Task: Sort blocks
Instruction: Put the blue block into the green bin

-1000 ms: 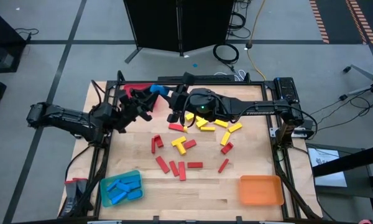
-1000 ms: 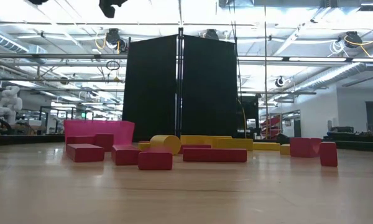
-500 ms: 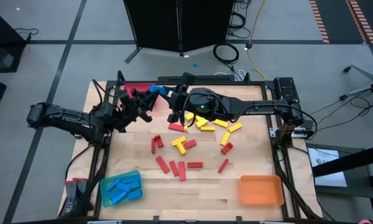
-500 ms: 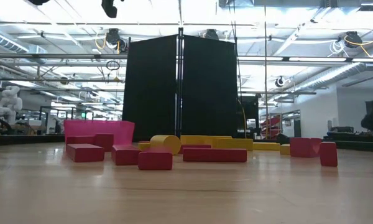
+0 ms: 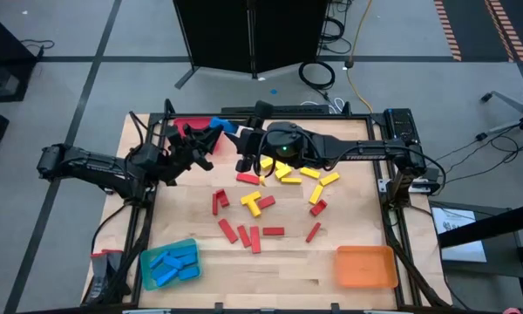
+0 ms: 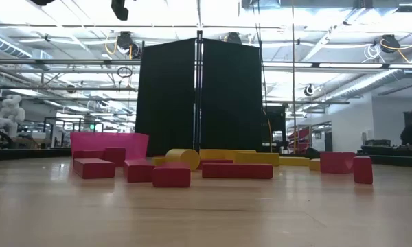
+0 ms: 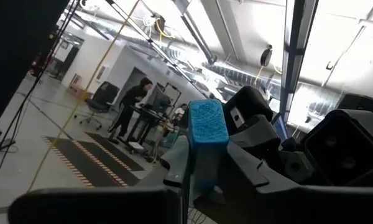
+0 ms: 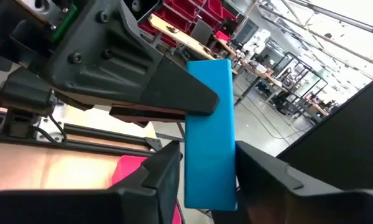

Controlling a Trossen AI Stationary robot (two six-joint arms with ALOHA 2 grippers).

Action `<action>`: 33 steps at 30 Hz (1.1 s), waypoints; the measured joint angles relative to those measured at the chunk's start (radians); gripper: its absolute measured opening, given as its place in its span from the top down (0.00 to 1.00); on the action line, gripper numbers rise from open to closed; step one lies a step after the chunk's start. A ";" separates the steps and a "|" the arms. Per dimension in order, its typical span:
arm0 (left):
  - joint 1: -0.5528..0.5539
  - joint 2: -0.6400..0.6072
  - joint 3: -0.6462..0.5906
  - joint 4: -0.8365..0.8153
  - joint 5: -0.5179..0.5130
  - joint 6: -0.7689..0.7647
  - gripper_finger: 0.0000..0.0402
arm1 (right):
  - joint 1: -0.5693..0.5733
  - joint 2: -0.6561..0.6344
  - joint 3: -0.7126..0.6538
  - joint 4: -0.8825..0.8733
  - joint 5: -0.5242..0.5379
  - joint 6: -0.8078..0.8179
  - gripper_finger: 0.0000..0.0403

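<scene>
Bright overhead strip lights w/ even light; ceiling fixtures [image 6: 213, 14] blow out white in the low view and glare across the top of the left wrist view. Worktop [image 5: 288, 262] evenly lit from above, shadows short & soft under the arms. Low view: near wood blurred, blocks [image 6: 170, 175] fairly sharp. Wrist views: blue block [image 8: 209, 130] close-up & soft, room behind hazy.
</scene>
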 joint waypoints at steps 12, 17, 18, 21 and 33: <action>0.000 -0.002 0.000 -0.002 -0.014 0.025 0.85 | 0.004 0.000 0.000 -0.039 0.141 -0.028 0.35; 0.000 -0.059 0.000 -0.047 -0.020 0.057 0.85 | 0.013 -0.047 -0.001 -0.117 0.319 -0.040 0.27; 0.000 -0.080 0.000 -0.079 -0.021 0.056 0.85 | 0.016 -0.065 0.000 -0.121 0.328 -0.054 0.26; -0.006 -0.153 0.000 -0.202 -0.027 0.038 0.85 | 0.026 -0.123 0.001 -0.205 0.363 -0.059 0.26; -0.215 -0.477 0.001 -1.169 0.345 -0.623 0.85 | 0.060 -0.391 0.001 -0.970 0.326 0.460 0.28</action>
